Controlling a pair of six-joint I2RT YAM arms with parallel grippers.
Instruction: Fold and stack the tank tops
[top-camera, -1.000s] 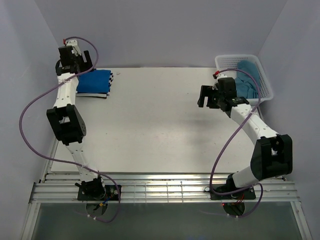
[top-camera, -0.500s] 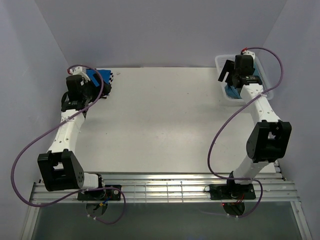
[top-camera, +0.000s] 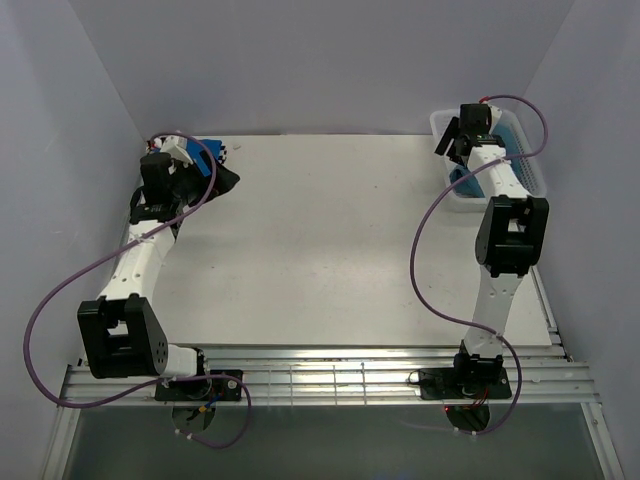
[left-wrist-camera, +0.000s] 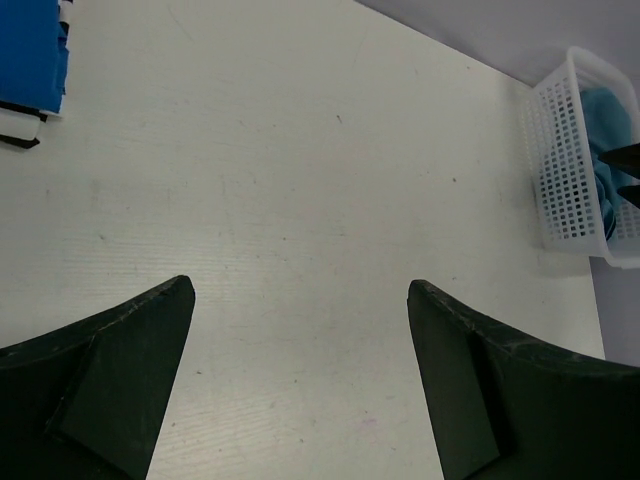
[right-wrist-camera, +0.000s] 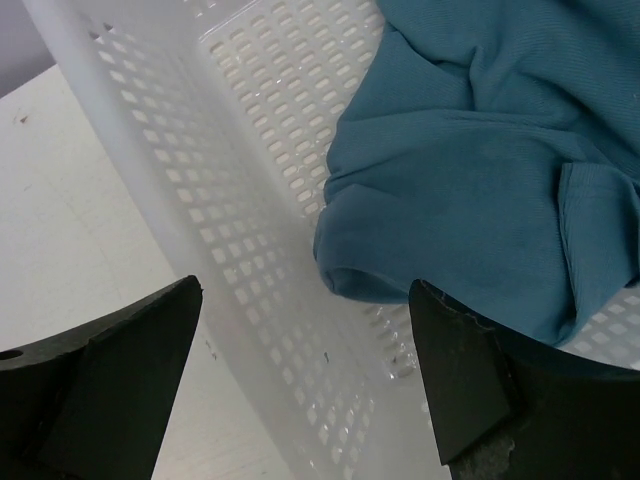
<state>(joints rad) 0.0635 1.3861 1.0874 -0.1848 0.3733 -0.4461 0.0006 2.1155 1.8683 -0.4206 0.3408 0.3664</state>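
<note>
A folded royal blue tank top (left-wrist-camera: 28, 50) lies on a striped tank top (left-wrist-camera: 22, 128) at the table's far left corner; in the top view the blue tank top (top-camera: 207, 150) is partly hidden by my left arm. My left gripper (left-wrist-camera: 300, 290) is open over bare table just right of that stack, holding nothing; in the top view the left gripper (top-camera: 222, 178) points toward the table's middle. The teal tank top (right-wrist-camera: 480, 170) lies crumpled in the white mesh basket (right-wrist-camera: 250, 120). My right gripper (right-wrist-camera: 305, 290) hangs open above the basket's left wall, its right finger over the teal cloth.
The basket (top-camera: 520, 150) stands at the table's far right corner, close to the side wall. Purple cables loop off both arms. A metal rail (top-camera: 330, 380) runs along the near edge by the arm bases. The table (top-camera: 320, 240) is plain white.
My left gripper came off the far left corner, down to the stack's right side. My right gripper swung from beside the basket to above it. Both stayed open.
</note>
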